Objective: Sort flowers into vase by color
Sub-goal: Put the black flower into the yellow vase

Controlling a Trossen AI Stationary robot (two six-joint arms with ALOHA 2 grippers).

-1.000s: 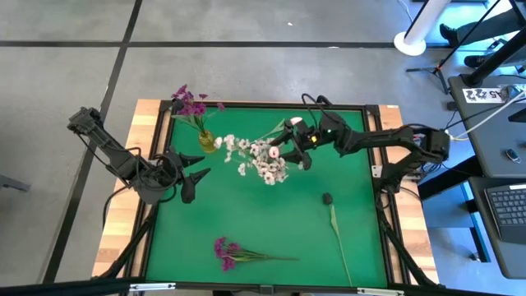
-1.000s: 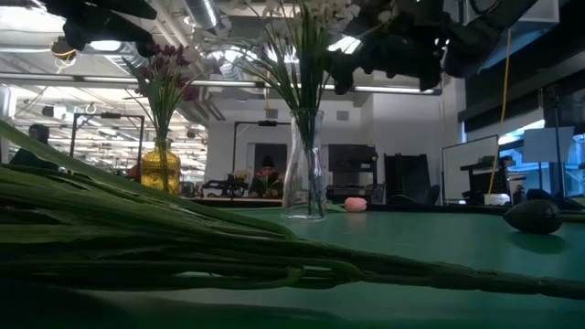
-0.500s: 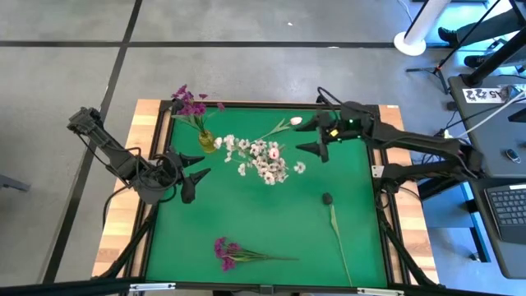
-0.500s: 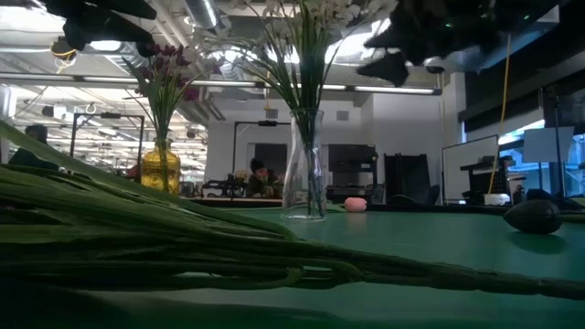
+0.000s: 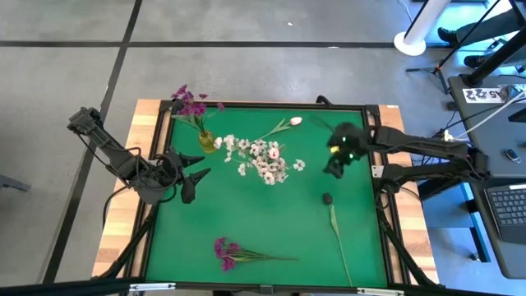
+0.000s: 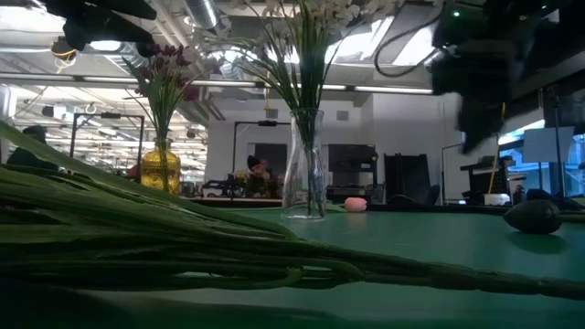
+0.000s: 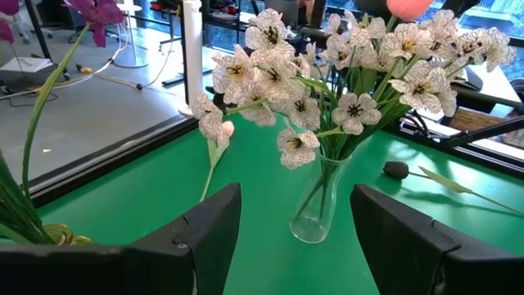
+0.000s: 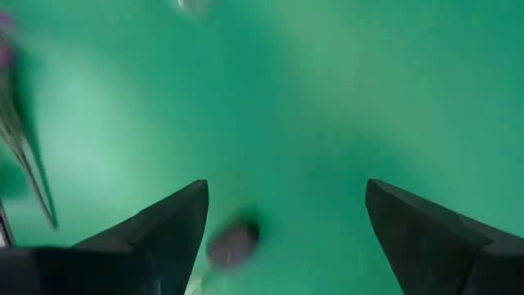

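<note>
Your right claw (image 5: 335,165), released and empty, hangs nearest the leafy stem (image 5: 339,238), whose long axis runs away towards the worktop's near edge.

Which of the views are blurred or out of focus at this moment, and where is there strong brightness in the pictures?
Right wrist view: motion-blurred, the green mat smeared and the dark bud soft. Low view: the nearest stems are out of focus, the right gripper a blurred dark shape against bright ceiling lights. Left wrist view: sharp on the white flowers. High view: evenly lit.
</note>
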